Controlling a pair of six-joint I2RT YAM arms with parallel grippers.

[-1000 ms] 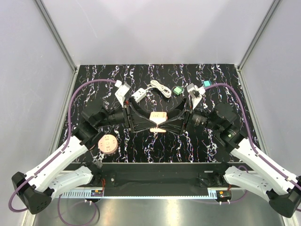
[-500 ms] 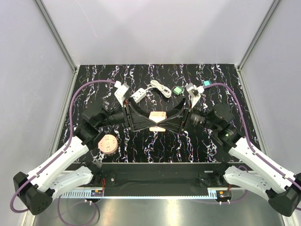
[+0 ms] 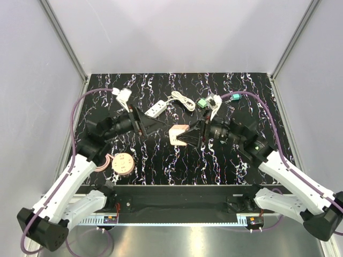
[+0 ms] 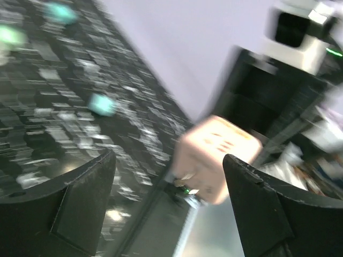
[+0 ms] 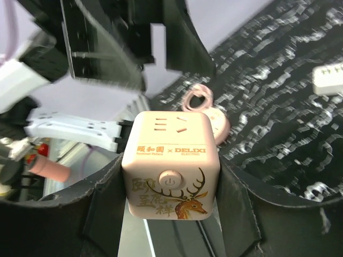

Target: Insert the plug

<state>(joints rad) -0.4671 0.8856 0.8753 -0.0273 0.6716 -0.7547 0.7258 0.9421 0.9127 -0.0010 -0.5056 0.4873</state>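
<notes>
So: R claw (image 3: 183, 137) clamped on pink socket cube (image 5: 170, 160); L claw (image 4: 169, 182) wide open, empty; white corded plug (image 3: 182, 100) lies upper-centre, insertion pending.

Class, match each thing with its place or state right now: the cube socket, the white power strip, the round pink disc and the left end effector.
Things:
1. cube socket
2. power strip
3. pink disc
4. left end effector

Places or states:
A. open, holding nothing
B. lying beside the white cable
C. gripped by the right end effector
D. on the table next to the left arm

Pairs: 1-C; 2-B; 3-D; 4-A
</notes>
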